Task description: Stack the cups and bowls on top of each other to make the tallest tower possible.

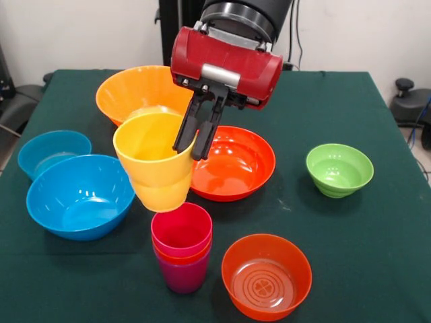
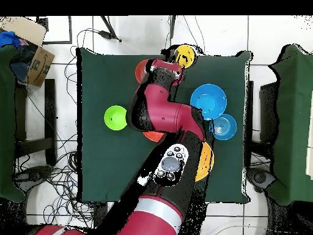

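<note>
Nearest bowl: small see-through orange plastic bowl (image 1: 267,276) sits at the near edge, just right of the tower.
Tower: short stack of shiny plastic cups (image 1: 182,247), purple at the bottom, then an orange rim, then the crimson cup on top. It stands near the front, in the middle.
Gripper: black gripper (image 1: 199,134) under the red arm head pinches the rim of the shiny yellow plastic cup (image 1: 156,161). One finger is inside the cup and one is outside, closed tight on the wall.
Yellow cup: it hangs in the air, tipped a little, above and a bit left of the tower. It does not touch the tower.
Other bowls: big blue bowl (image 1: 79,195) and small blue bowl (image 1: 52,152) on the left, big orange-yellow bowl (image 1: 138,91) at the far side, wide red-orange bowl (image 1: 232,163) in the middle, small green bowl (image 1: 339,169) on the right.
Step now: I think the yellow cup is being carried to the tower.
Next move: the cup should go a bit right and nearer, sit straight, then go down onto the crimson cup before the gripper lets go. A tipped cup could knock the tower.
</note>
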`<action>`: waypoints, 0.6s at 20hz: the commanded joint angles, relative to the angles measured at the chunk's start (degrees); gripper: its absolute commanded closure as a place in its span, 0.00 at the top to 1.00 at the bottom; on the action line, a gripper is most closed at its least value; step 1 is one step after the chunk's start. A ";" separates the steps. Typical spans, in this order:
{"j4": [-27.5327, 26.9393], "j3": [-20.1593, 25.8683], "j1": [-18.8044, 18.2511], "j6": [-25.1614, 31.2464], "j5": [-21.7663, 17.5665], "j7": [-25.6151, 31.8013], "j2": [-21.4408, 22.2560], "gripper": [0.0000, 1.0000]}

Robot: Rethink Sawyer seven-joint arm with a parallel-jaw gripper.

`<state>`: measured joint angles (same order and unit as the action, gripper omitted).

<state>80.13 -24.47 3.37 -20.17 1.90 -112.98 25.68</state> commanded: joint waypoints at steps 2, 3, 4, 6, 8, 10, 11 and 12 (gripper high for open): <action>1.46 2.37 1.82 -2.54 3.21 -7.77 -3.22 0.00; 1.42 2.28 1.94 -2.76 3.52 -7.78 -3.41 0.00; 1.35 2.31 1.99 -3.04 3.78 -7.78 -3.74 0.00; 1.26 2.34 2.06 -3.58 4.37 -7.80 -4.26 0.00; 1.23 2.18 2.23 -3.92 4.96 -7.69 -4.58 0.00; 1.20 2.20 2.26 -3.97 5.18 -7.64 -4.60 0.00; 1.16 2.16 2.27 -4.01 5.28 -7.56 -4.60 0.00; 1.09 2.10 2.33 -3.99 5.49 -7.47 -4.64 0.00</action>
<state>80.11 -25.60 4.79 -23.95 5.83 -112.98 22.47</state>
